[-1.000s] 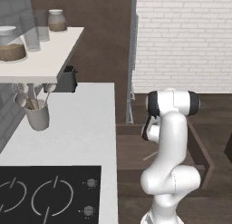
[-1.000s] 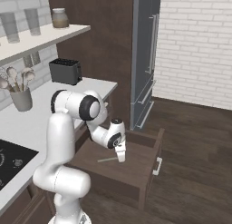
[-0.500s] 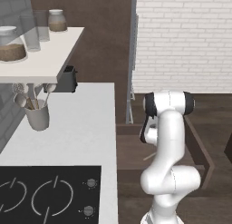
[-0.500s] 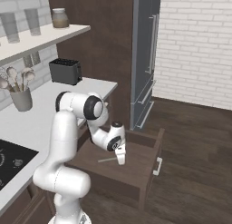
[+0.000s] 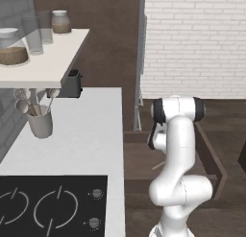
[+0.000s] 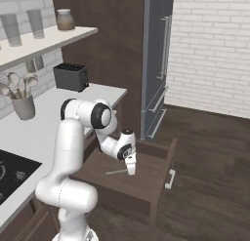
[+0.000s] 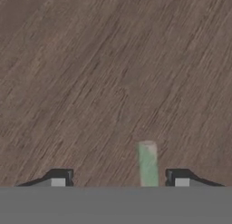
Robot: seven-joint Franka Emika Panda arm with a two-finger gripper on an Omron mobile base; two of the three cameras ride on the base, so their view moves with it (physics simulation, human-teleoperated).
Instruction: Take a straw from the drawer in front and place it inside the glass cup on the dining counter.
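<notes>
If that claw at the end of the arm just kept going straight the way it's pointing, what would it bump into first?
The gripper points down into the open drawer. The hand view shows the straw lying between its spread fingers, so the straw probably comes first, then the drawer's wooden floor right beneath it. The remaining gap is hard to judge.

No words, brands, numbers or signs can be read anywhere in these views. The hob (image 5: pixel 48 207) bears only white ring outlines and plain knobs, with no lettering that can be made out. The jars (image 5: pixel 60 21) on the shelf, the crock (image 5: pixel 40 123) and the toaster (image 6: pixel 71 76) carry no labels.
</notes>
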